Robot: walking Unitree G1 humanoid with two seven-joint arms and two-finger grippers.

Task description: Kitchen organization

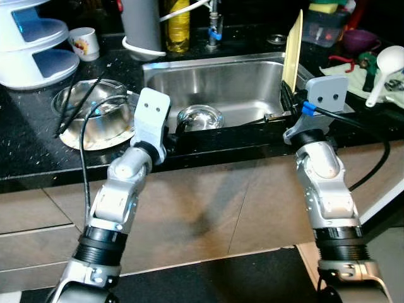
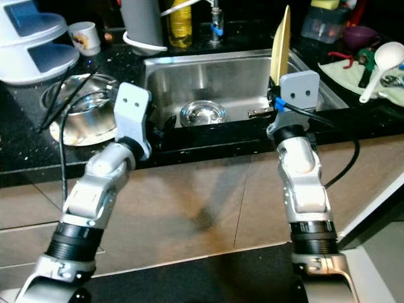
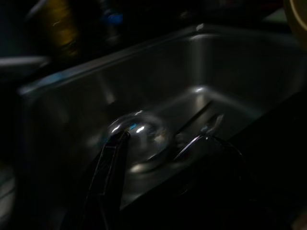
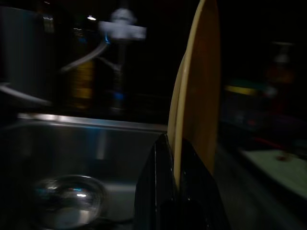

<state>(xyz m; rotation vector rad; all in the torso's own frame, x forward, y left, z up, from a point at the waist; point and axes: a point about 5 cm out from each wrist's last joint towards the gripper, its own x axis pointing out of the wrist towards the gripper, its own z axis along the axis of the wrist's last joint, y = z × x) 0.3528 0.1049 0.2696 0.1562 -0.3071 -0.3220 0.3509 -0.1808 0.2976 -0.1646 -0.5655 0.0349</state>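
Nearest us, our right gripper [image 1: 289,95] pinches a thin pale-yellow plate [image 1: 292,53] on edge at the sink's [image 1: 208,82] right rim. Held only by its lower edge, it could twist loose and drop. Our left gripper [image 3: 112,163] reaches towards the steel bowl [image 1: 200,117] in the basin; we cannot tell its fingers' state.

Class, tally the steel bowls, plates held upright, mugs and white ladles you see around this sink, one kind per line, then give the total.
Steel bowls: 2, one in the sink, one on the counter
Upright plates: 1, the yellow plate in the right gripper
Mugs: 1
White ladles: 1
Total: 5
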